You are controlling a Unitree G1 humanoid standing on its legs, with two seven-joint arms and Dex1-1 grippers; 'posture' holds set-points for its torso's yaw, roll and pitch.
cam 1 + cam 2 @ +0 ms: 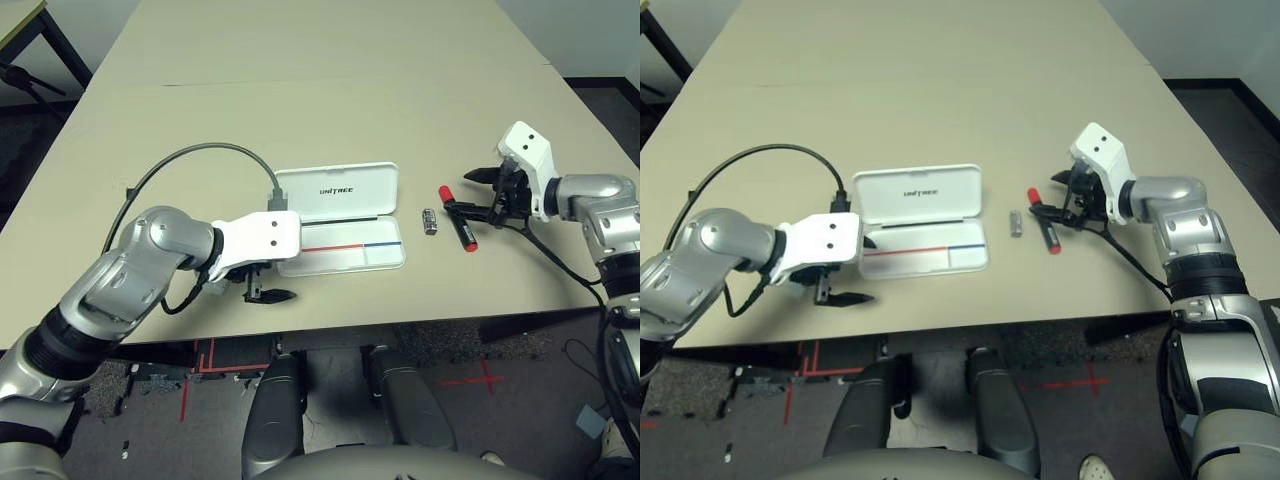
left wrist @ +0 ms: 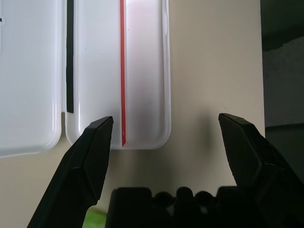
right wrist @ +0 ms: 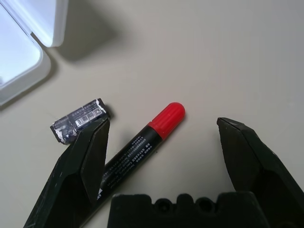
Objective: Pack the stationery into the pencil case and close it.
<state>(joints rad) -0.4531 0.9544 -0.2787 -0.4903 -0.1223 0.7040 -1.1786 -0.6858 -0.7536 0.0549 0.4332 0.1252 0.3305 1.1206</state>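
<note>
My right gripper [image 3: 161, 142] hangs wide open over the red marker [image 3: 142, 142], small eraser [image 3: 78, 119] just beside. Left gripper [image 2: 164, 142] wide too, at open pencil case [image 1: 340, 205] w/ nothing held.

1. Beige table [image 1: 300, 90], wide and matte, with a thin seam running across the far part of the top.
2. Dark floor under the near table edge, marked with red tape lines [image 1: 195, 385] at left and a red tape cross [image 1: 478, 378] at right.
3. Another table corner on a black leg [image 1: 55, 40] at far left, off the main table.
4. Dark carpet [image 1: 610, 95] past the far right table edge.
</note>
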